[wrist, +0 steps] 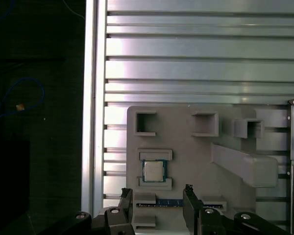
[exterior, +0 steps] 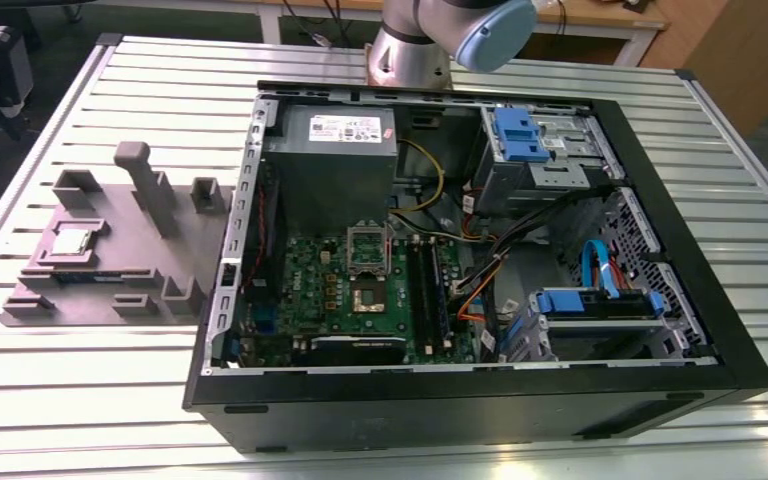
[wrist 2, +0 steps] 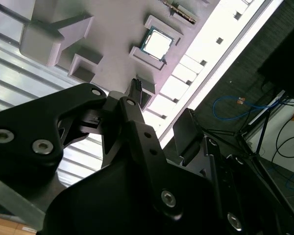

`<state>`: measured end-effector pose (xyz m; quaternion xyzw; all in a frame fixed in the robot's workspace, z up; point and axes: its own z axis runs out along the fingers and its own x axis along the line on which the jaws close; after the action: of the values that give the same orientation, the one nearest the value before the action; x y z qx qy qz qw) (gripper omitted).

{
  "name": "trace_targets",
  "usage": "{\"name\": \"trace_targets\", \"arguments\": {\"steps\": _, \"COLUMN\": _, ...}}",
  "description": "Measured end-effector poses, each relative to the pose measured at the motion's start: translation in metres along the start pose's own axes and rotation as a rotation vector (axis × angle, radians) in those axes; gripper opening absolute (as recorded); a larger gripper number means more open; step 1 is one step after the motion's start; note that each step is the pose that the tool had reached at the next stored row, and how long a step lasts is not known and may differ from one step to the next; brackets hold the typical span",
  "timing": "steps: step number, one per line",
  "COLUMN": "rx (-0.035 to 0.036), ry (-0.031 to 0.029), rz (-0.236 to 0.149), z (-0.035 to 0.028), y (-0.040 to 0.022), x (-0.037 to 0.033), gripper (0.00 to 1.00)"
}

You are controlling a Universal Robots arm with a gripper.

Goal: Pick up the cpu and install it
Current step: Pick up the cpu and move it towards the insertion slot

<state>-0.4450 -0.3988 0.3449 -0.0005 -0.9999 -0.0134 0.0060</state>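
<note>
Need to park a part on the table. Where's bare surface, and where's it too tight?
In the exterior view, bare table slats lie in front of the grey fixture and behind it to the far edge, both on that view's left of the case. Crowded: the fixture's pockets, one holding the cpu, and the cable-filled case interior.

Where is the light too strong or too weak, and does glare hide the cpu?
Second wrist view: glare bleaches the table slats white beside the grey holder, yet the cpu is visible. First wrist view: cpu evenly lit; area past the table edge is very dark. Exterior view: computer case interior partly shadowed.
</note>
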Motion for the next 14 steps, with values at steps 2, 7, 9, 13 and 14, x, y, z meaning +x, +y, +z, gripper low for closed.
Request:
{"name": "trace_targets", "arguments": {"steps": 2, "rx": 0.0000, "ry": -0.0001, "rz": 0.000, "z": 0.0001, "y": 0.0000, "x": 0.0000, "gripper": 0.53}}
{"name": "trace_targets", "arguments": {"steps": 7, "rx": -0.0001, "ry": -0.0001, "rz": 0.000, "z": 0.0004, "y": 0.0000, "x": 0.0000, "gripper": 0.53}}
{"name": "trace_targets", "arguments": {"steps": 9, "rx": -0.0002, "ry": -0.0004, "rz": 0.000, "z": 0.0027, "y": -0.0001, "x": 0.0000, "gripper": 0.53}}
{"name": "trace_targets", "arguments": {"steps": 13, "rx": -0.0002, "ry": -0.0003, "rz": 0.004, "z": 0.0098, "y": -0.0027, "x": -0.0001, "gripper": 0.53}}
{"name": "trace_targets", "arguments": {"steps": 14, "rx": -0.0001, "ry": -0.0002, "rz": 0.004, "z": 0.0115, "y": -0.0030, "x": -0.0001, "gripper": 0.53}}
